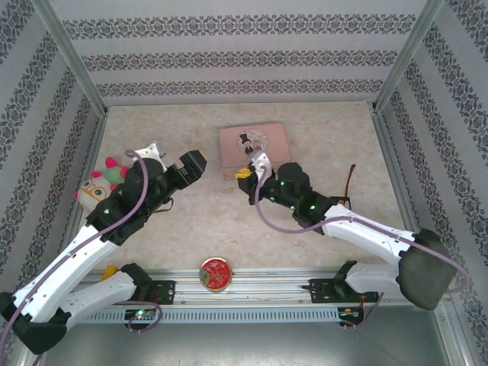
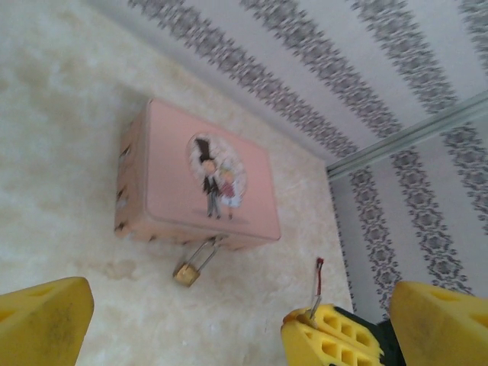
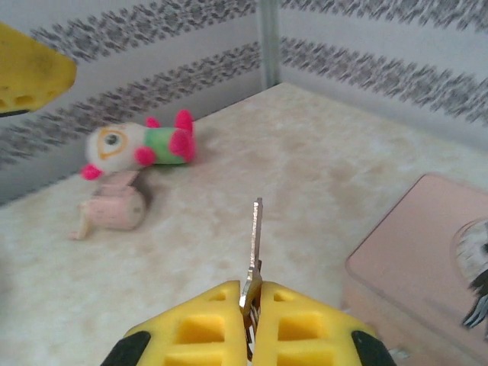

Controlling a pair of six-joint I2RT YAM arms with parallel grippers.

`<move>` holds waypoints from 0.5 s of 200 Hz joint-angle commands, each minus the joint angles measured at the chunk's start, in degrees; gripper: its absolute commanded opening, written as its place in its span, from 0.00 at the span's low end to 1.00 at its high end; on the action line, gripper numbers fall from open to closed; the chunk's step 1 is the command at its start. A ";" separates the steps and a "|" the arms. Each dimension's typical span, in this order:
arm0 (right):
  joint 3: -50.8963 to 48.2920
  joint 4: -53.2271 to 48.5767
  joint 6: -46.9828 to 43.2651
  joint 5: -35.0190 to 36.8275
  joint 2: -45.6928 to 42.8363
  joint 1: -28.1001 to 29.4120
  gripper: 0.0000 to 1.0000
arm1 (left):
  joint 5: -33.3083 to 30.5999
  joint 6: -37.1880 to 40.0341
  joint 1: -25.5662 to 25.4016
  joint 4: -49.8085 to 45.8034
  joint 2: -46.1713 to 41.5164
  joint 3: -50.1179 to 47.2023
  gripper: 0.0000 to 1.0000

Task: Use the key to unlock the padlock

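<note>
To my eye the pink tin box [image 2: 198, 183] is smooth painted metal with a soft satin sheen. At its front edge, the padlock [image 2: 187, 273] looks brassy, its shackle thin and silvery. The key [image 3: 256, 244] is bare bright metal between the right gripper [image 3: 250, 297]'s matt yellow, perforated pads. Well left of the box, the plush toy [image 3: 141, 145] is fuzzy cloth. Under the box, the table [image 1: 305, 238] looks matt and marbled.

No readable text anywhere, pink tin box [image 2: 164, 164] lid — a cartoon couple, no legible lettering

Padlock [image 2: 185, 273] at near side of tin box [image 2: 160, 191], plush toy [image 1: 103, 183] well to its left.
</note>
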 commanded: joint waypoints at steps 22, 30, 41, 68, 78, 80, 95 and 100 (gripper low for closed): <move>0.38 -2.93 14.27 -30.17 -3.54 -7.79 0.00 | 10.41 14.56 0.90 9.81 0.83 -0.64 0.99; 0.74 -2.37 15.74 -33.57 -3.49 -8.74 0.00 | 14.41 15.79 0.98 9.65 2.61 0.56 0.99; 1.28 -1.56 17.63 -37.79 -3.17 -9.91 0.00 | 19.76 16.22 0.96 9.32 5.56 2.36 0.99; 2.34 0.67 21.39 -45.20 -1.91 -11.22 0.00 | 34.90 18.36 0.90 10.72 13.20 5.94 0.96; 2.59 1.15 22.46 -46.81 -1.64 -11.47 0.00 | 36.70 19.07 0.90 10.43 14.87 7.00 0.91; 2.62 1.25 22.64 -47.14 -1.65 -11.49 0.00 | 36.87 19.17 0.90 10.34 15.10 7.12 0.90; 2.72 1.77 23.81 -48.79 -1.83 -11.74 0.00 | 37.20 19.98 0.94 10.46 15.68 7.28 0.86; 2.72 1.91 24.10 -49.17 -1.95 -11.84 0.00 | 37.28 20.32 0.90 10.45 15.65 7.26 0.84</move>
